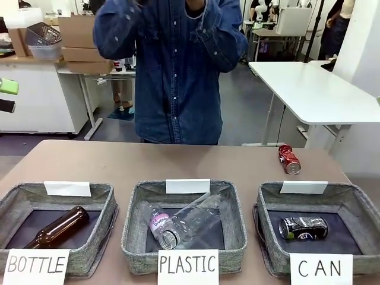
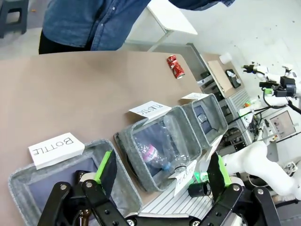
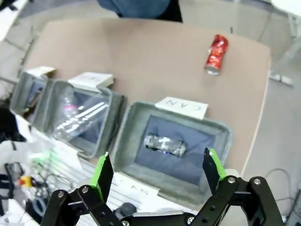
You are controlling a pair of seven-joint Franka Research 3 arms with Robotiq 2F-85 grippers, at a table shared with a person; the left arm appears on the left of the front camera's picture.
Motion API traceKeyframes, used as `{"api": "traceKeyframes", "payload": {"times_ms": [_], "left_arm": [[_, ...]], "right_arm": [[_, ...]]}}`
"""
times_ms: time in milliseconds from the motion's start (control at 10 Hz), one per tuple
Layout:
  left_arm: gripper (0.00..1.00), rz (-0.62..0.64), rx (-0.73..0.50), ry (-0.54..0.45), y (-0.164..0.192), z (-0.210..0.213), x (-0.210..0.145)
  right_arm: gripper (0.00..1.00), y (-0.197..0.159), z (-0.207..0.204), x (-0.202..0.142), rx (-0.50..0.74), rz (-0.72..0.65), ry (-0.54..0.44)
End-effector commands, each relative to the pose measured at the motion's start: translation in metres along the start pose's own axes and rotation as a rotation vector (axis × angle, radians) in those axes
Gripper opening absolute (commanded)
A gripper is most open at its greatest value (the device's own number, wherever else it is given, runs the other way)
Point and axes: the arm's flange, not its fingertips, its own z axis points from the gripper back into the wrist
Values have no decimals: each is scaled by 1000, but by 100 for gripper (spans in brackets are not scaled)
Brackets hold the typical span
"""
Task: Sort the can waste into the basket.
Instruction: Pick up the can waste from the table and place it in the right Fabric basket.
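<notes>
The black-and-silver can (image 1: 303, 228) lies on its side inside the grey "CAN" basket (image 1: 350, 196); the red can (image 1: 289, 158) lies on its side outside, near the basket's 12 o'clock

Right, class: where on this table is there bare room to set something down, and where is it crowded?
Widest bare patch: the brown table beyond the baskets' far rims, left of the red can. Inside the CAN basket, bare lining left of the black can. Crowded: the PLASTIC basket, packed with clear bottles; gaps between baskets are narrow.
</notes>
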Motion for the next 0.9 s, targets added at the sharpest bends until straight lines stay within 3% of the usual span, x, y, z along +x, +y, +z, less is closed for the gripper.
{"api": "traceKeyframes", "payload": {"times_ms": [0, 100, 200, 300, 400, 500, 600, 700, 800], "left_arm": [[100, -10, -21, -10, 0, 0, 2], [100, -10, -21, -10, 0, 0, 2], [100, -10, -21, -10, 0, 0, 2], [100, -10, -21, -10, 0, 0, 2], [100, -10, -21, -10, 0, 0, 2], [100, -10, -21, -10, 0, 0, 2], [100, -10, -21, -10, 0, 0, 2], [100, -10, -21, -10, 0, 0, 2], [100, -10, -21, -10, 0, 0, 2]], "right_arm": [[100, -15, -51, 38, -151, 72, 52], [100, -31, -97, 60, -204, 92, 52], [100, -45, -151, 77, -149, 83, 36], [100, -74, -214, 82, -243, 10, 111], [100, -95, -258, 77, -217, -75, 124], [100, -105, -286, 72, -219, -104, 78], [100, -109, -291, 69, -236, -218, 31], [100, -94, -267, 46, -236, -30, 123], [100, -94, -267, 46, -236, -30, 123]]}}
